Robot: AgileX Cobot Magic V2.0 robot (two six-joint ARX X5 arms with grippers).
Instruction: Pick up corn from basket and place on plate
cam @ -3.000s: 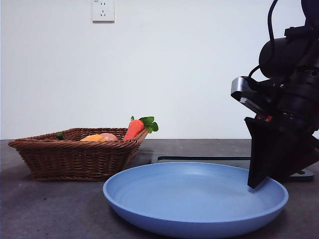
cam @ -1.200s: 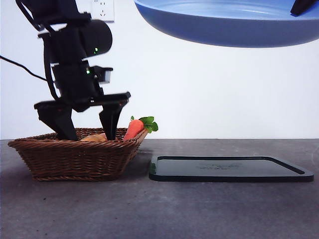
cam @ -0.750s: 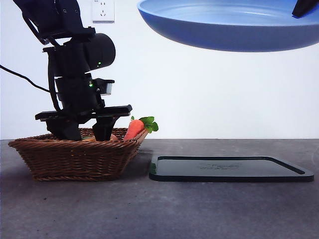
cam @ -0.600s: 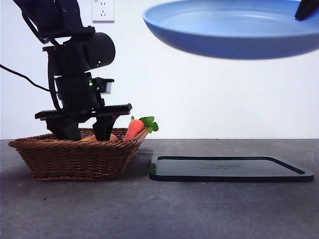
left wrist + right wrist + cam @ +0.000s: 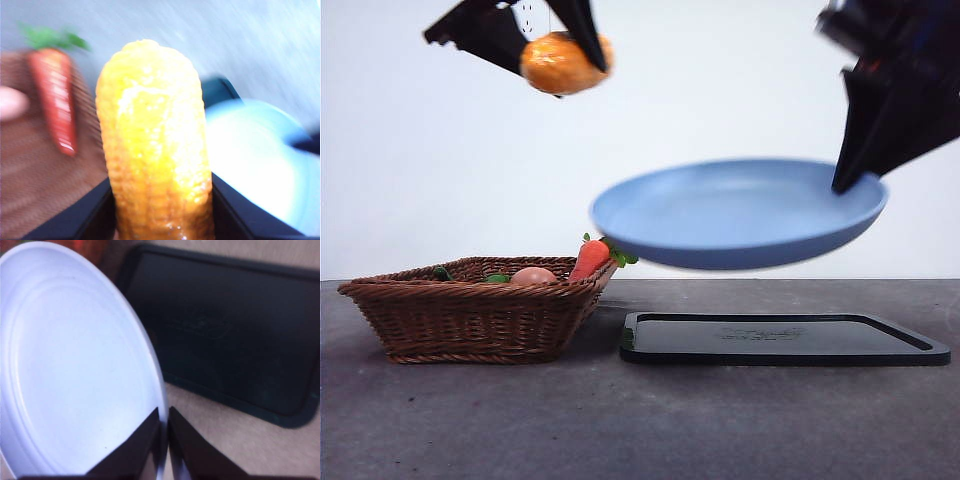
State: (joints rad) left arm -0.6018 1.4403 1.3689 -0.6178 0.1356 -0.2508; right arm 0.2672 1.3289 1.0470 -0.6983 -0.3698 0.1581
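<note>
**Corn and plate both in the air**

A plain white wall stands behind a dark grey table (image 5: pixel 640 420). On it lie a black tray (image 5: pixel 785 338) and, to its side, the basket (image 5: pixel 470 315) (a carrot (image 5: pixel 588 258) leans on its rim). Above the tray the right gripper (image 5: pixel 855 180) pinches the rim of the blue plate (image 5: pixel 730 215), jaws nearly closed. High over the basket, the left gripper (image 5: pixel 560 40) clamps the corn (image 5: pixel 155 145).

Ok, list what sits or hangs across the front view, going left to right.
basket → corn held up in the left gripper → carrot → plate held by the right gripper, above the black tray.
</note>
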